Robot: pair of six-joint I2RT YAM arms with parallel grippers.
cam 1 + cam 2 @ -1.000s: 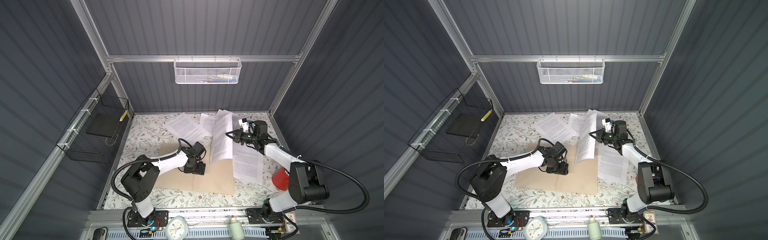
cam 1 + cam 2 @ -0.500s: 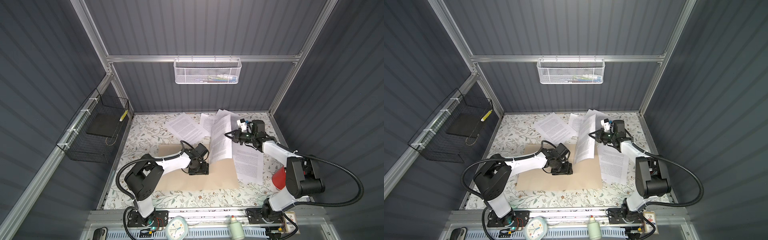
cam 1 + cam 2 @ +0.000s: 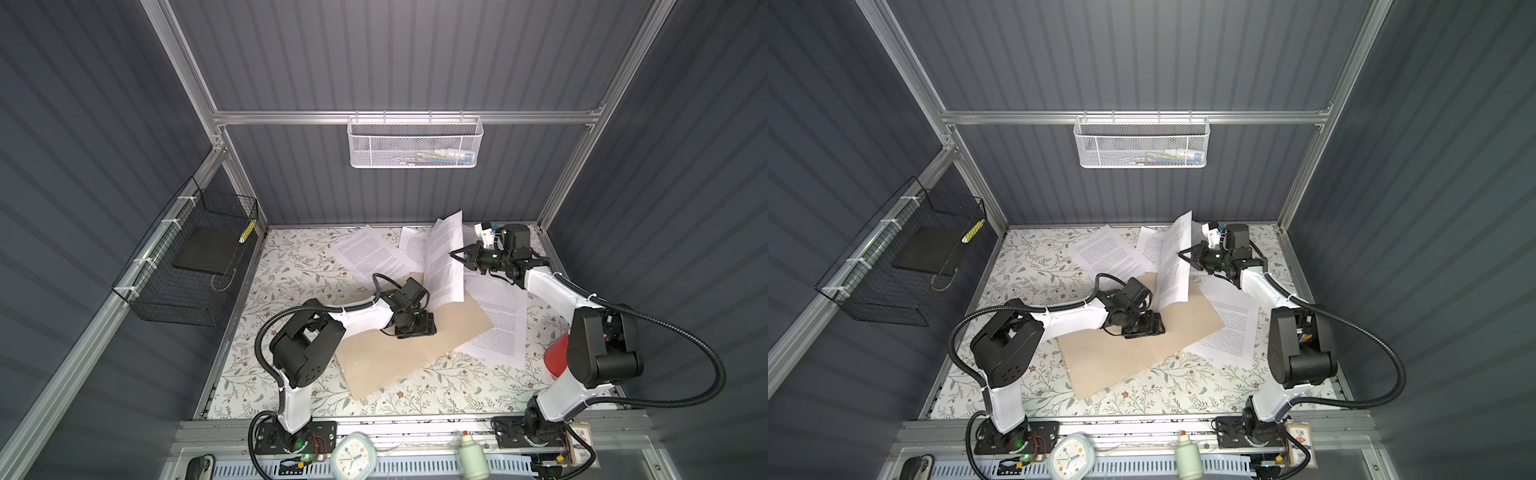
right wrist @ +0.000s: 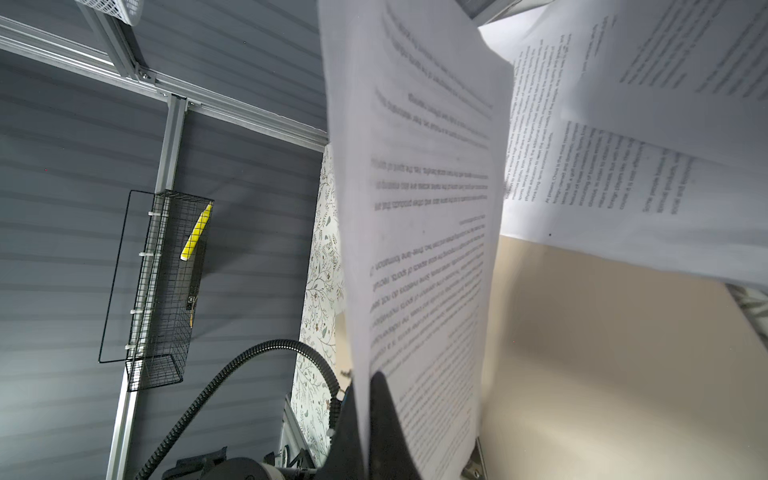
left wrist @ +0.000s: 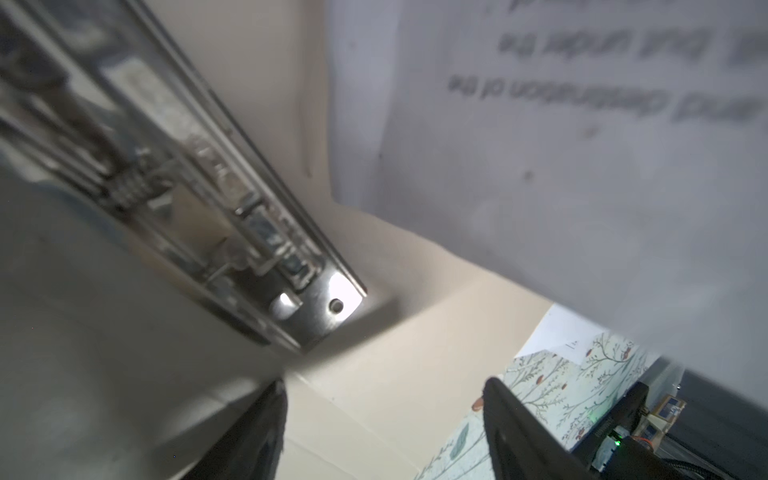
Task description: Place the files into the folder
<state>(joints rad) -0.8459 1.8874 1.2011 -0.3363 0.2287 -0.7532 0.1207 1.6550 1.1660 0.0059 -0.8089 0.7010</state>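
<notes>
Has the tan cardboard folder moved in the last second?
Yes. The tan cardboard folder has turned counterclockwise: its near edge, earlier parallel to the front aluminium rail, now slants away on the right.

Both top views are lit softly and evenly from above. The floral-patterned surface [image 3: 291, 266] at the lower middle of the frame is the brightest part; the dark grey ribbed walls [image 3: 83, 124] around it stay dim. A faint, soft-edged shadow lies beneath the left arm [image 3: 357, 320] on the flat tan cardboard folder [image 3: 399, 357]. The straight aluminium frame bars [image 3: 178, 62] splay outward toward the frame corners, as a wide lens renders them. In the left wrist view the shiny metal fastener clip [image 5: 324, 307] bears a white glare spot. In both wrist views the upright white paper sheet with black print [image 4: 415, 208] sits close to the lens, its text blurred; the black wire basket [image 4: 162, 291] is sharp.
</notes>
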